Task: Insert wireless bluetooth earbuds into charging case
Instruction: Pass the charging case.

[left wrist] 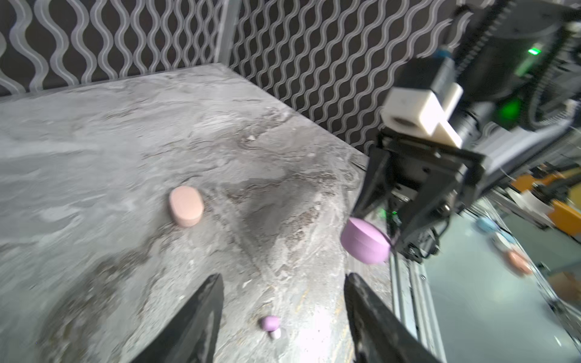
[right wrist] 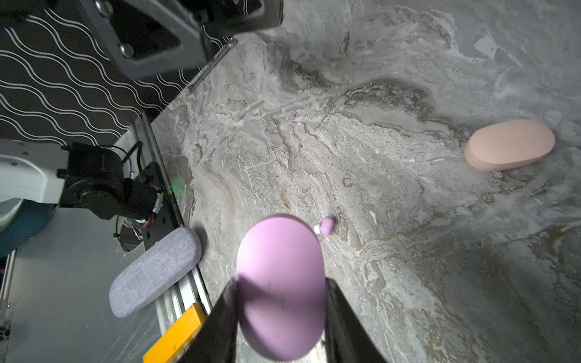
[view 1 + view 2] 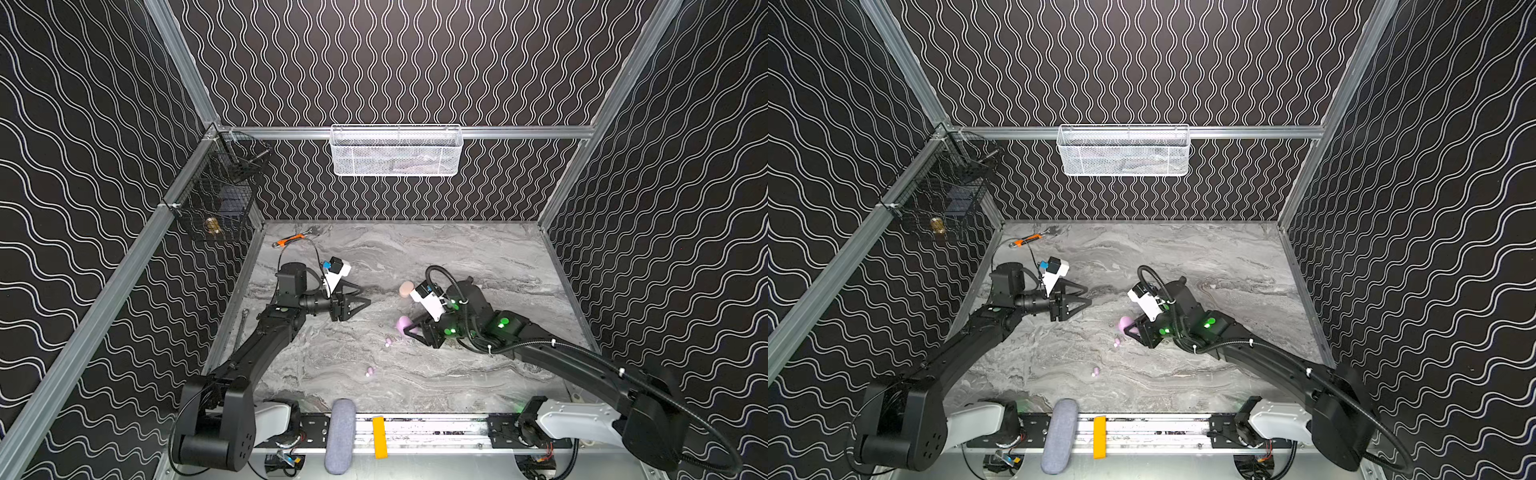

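Note:
My right gripper (image 2: 280, 283) is shut on a closed lilac oval charging case (image 2: 279, 245), held well above the marble table right of the middle (image 3: 402, 325). Two lilac earbuds with white tips lie loose on the table, one just in front of the case (image 3: 388, 342) (image 2: 326, 225) and one nearer the front edge (image 3: 370, 370). My left gripper (image 3: 365, 296) hovers left of the middle, open and holding nothing. In its wrist view an earbud (image 1: 271, 323) lies on the table beyond the gap between its fingers. A closed peach oval case (image 3: 406, 289) (image 1: 186, 206) rests behind the right gripper.
A grey fabric pouch (image 3: 340, 436) and a yellow block (image 3: 379, 437) sit on the front rail. An orange-handled tool (image 3: 291, 240) lies at the back left. A white mesh basket (image 3: 397, 151) hangs on the back wall and a black wire basket (image 3: 220, 195) on the left wall.

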Tool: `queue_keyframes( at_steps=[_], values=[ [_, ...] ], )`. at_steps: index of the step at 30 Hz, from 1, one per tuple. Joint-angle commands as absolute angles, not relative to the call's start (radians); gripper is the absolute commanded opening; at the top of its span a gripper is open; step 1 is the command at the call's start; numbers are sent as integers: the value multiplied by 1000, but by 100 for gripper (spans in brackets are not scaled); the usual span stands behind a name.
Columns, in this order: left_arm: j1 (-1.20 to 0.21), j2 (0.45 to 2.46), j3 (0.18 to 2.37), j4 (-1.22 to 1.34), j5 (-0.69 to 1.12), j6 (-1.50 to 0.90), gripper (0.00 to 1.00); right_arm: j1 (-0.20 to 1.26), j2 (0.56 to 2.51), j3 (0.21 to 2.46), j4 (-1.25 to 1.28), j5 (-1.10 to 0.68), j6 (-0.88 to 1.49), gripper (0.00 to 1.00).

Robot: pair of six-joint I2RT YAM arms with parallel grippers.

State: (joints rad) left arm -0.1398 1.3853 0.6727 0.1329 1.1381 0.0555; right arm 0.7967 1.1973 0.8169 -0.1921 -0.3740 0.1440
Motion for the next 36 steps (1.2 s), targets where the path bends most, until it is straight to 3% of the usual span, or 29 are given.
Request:
queue_keyframes(
  at_steps=[1, 6, 12, 21, 28, 36],
  values=[
    [-183, 1374, 665, 155, 1250, 96, 66, 790, 1150, 794, -140, -436, 181, 32],
    [-261, 1397, 683, 156, 1342, 98, 68, 789, 1103, 776, -133, -462, 207, 32],
    [-367, 1416, 692, 156, 1303, 127, 67, 779, 1061, 765, -148, -438, 224, 30],
    [-406, 1431, 697, 124, 1366, 167, 66, 778, 1031, 749, -124, -479, 240, 30],
    [-437, 1467, 800, -293, 1333, 515, 63, 779, 1041, 761, -130, -546, 222, 30],
    [-451, 1485, 802, -307, 1319, 532, 61, 779, 1047, 778, -141, -581, 204, 29]
  ],
)
